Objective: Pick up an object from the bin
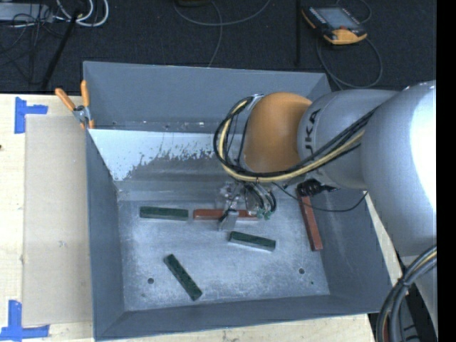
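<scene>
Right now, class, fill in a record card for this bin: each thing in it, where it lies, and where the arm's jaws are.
bin: grey metal
left green bar: flat, left of centre
middle green bar: just right of centre, towards the front
slanted green bar: lower left, on a diagonal
centre red-brown bar: flat, its right end under the jaws
right red-brown bar: by the right wall
jaws: low over the bin's middle; open or shut cannot be told

Robotics lab: KUKA arm (399, 148) over grey metal bin (199, 95), cables (89, 6) & orange handheld units (335, 26) on dark carpet (235, 34)
</scene>
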`<state>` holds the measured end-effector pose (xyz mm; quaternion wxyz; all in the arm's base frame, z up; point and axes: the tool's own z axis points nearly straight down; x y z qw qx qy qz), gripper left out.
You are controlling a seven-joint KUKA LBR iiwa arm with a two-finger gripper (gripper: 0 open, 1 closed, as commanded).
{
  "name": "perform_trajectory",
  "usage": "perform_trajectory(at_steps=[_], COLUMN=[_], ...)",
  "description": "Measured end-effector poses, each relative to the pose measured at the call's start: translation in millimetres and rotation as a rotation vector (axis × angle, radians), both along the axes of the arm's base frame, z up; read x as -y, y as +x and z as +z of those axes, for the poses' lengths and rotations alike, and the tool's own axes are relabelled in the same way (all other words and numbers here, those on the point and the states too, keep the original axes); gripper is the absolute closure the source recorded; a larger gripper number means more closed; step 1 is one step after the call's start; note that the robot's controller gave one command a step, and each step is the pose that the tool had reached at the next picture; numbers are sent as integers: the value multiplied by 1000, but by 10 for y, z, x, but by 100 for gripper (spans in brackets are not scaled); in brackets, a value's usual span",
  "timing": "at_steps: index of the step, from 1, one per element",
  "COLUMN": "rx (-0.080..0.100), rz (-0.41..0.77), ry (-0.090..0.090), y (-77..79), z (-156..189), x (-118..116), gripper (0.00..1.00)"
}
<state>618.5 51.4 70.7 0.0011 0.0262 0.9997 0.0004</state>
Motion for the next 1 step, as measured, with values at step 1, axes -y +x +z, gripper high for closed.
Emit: perform_trajectory(at_steps=[1], rx=[6], rz=[-3], ry=[0], y=[-182], z=[1448], x=[56], gripper=[100])
